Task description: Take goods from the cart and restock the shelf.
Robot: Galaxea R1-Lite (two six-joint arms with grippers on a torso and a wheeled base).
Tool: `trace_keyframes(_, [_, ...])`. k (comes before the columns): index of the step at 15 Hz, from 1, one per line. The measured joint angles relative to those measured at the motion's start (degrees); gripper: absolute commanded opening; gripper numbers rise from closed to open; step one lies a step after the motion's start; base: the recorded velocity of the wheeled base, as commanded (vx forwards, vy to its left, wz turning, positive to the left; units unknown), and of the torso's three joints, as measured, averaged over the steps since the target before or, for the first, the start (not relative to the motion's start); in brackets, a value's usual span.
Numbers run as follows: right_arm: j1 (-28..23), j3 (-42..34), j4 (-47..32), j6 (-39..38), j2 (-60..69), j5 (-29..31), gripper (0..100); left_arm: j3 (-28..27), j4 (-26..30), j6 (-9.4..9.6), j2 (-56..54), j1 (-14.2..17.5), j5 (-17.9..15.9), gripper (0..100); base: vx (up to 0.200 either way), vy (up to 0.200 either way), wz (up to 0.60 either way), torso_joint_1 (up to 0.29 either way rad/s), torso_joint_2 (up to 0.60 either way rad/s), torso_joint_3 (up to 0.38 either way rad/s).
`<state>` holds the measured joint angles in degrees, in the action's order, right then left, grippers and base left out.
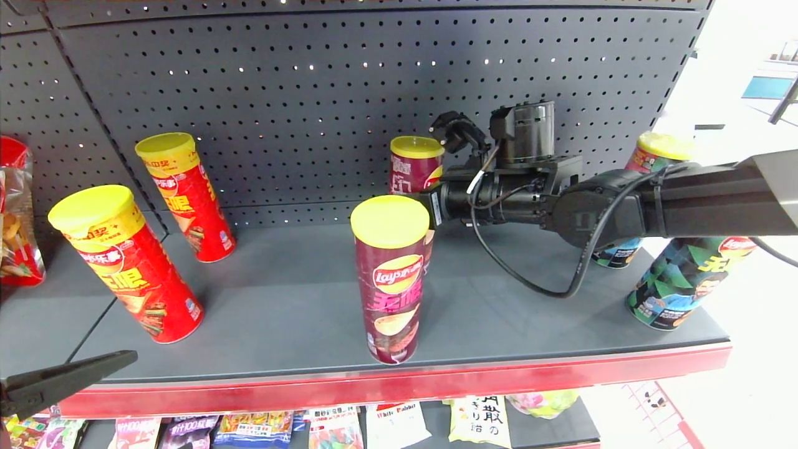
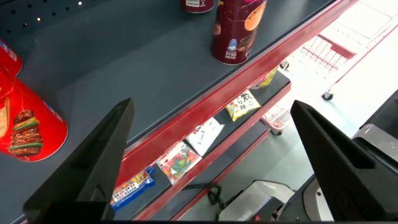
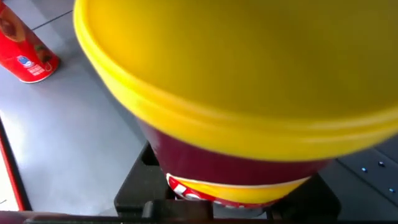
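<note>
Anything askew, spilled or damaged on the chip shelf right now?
Nothing stands out. The red cans, rear maroon can and teal cans stand on their bases, grouped by colour, with no spills or dents. The front maroon can stands close to the shelf's red lip but fully on the shelf.

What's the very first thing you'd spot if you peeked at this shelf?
The tall purple can with its bright yellow lid pops out first, standing at the front middle of the grey shelf. Next comes the black arm stretching in from the right, with its right tool up against the purple can behind that one. A big red can stands at the front left.
</note>
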<state>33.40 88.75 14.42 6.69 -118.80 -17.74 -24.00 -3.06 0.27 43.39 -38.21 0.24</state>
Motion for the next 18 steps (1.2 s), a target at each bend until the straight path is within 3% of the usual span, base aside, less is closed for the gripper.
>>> trace_keyframes(9, [-0.09,0.23,2.60,0.80,-1.40,1.34,0,0.00,0.00,0.00,-0.11,-0.02,0.29,100,0.000,0.000,0.00,0.000,0.00,0.000])
trace_keyframes(10, [-0.05,0.06,2.66,0.83,-1.40,1.35,100,0.00,0.00,-0.02,-0.12,-0.02,0.29,100,0.000,0.000,0.00,0.000,0.00,0.000])
trace_keyframes(18, [0.27,-3.88,2.44,0.77,1.07,2.83,100,0.00,0.00,-0.02,0.10,-0.05,0.11,100,0.000,0.000,0.00,0.000,0.00,0.000])
